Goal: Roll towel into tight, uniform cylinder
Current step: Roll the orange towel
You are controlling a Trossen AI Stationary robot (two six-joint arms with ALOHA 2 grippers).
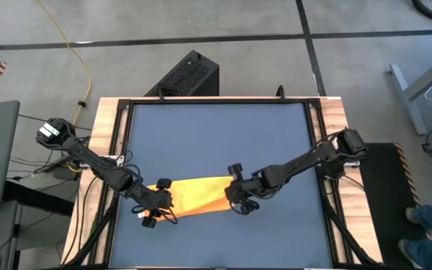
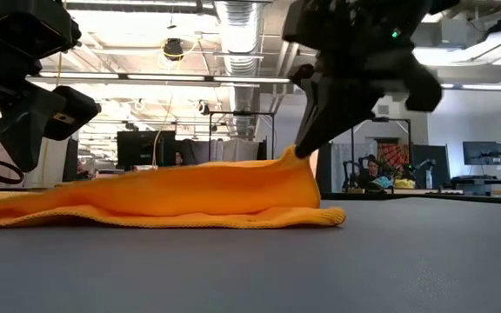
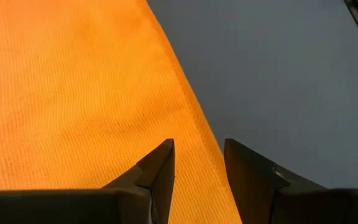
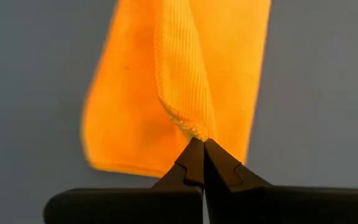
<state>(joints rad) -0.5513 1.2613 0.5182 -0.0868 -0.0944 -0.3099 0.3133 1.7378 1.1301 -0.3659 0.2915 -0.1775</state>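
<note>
**Op A:** High view: towel (image 1: 193,195) lies flat-ish on the blue mat (image 1: 216,135), toward the mat's near edge, long axis running left-right. I see bare mat on the far side and to the right of it; less room on the near side. Wooden table border (image 1: 107,150) and a black frame rail ring the mat.

**Op B:** Gripper status, L and R?

**Op A:** Right gripper (image 4: 202,146): fingers together, clamped on the towel's right-end edge. Right wrist view shows a fold of cloth pinched at the tips and lifted off the layer below. Low view confirms: cloth rises to a peak at the right gripper (image 2: 307,148); rest of the towel (image 2: 163,200) sags back to the mat.

**Op B:** And L?

**Op A:** Left gripper (image 3: 197,162): fingers apart, nothing between them. I read it as sitting over the towel's left end, tips straddling the hemmed edge (image 3: 191,118), one tip over cloth, the other over mat. Contact w/ cloth: cannot tell.

**Op B:** Containers?

**Op A:** Only a black perforated box (image 1: 187,75) on the floor beyond the table's far edge. Contents not visible.
</note>
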